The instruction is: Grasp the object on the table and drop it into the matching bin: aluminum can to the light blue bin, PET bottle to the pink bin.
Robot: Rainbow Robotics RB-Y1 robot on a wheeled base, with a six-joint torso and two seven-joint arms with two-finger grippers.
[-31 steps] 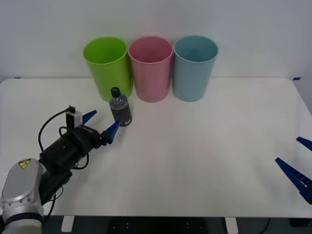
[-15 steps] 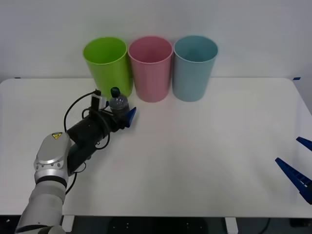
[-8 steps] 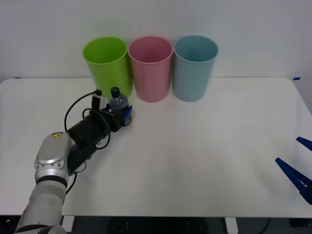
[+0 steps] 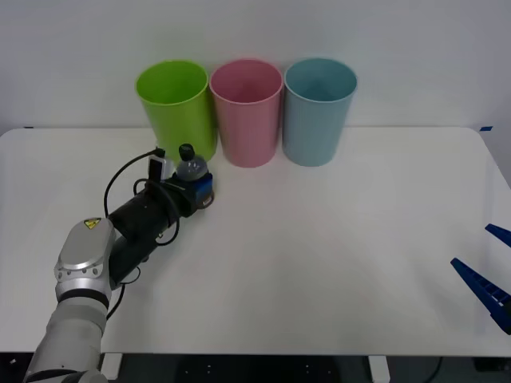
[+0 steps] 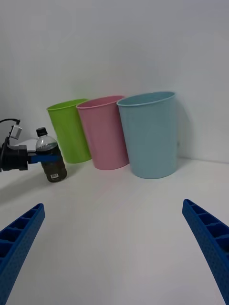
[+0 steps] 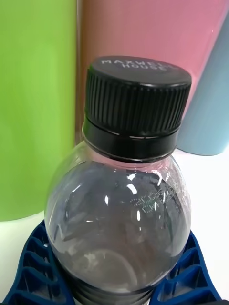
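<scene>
Front view: left gripper is now clamped on the PET bottle, blue fingers closed round its labelled body. Half a second ago the fingers were nearly shut; a second ago they stood clearly spread either side. The bottle's cap now leans slightly toward the arm, so the grasp has likely taken its weight. It sits toward the far left of the table, just in front of the lime green bin, with the pink bin next along the far edge and the light blue bin beyond. Right gripper waits open at the near right corner, unchanged.

Right wrist view: bottle upright, a blue finger band across its middle, base apparently at or just off the tabletop; cannot tell which. Own fingers wide apart.

Left wrist view: black cap and clear shoulder close up, ribbed blue fingers pressed against both sides of the bottle.

Judgement: grasp done; lift and carry to the pink bin remain.
</scene>
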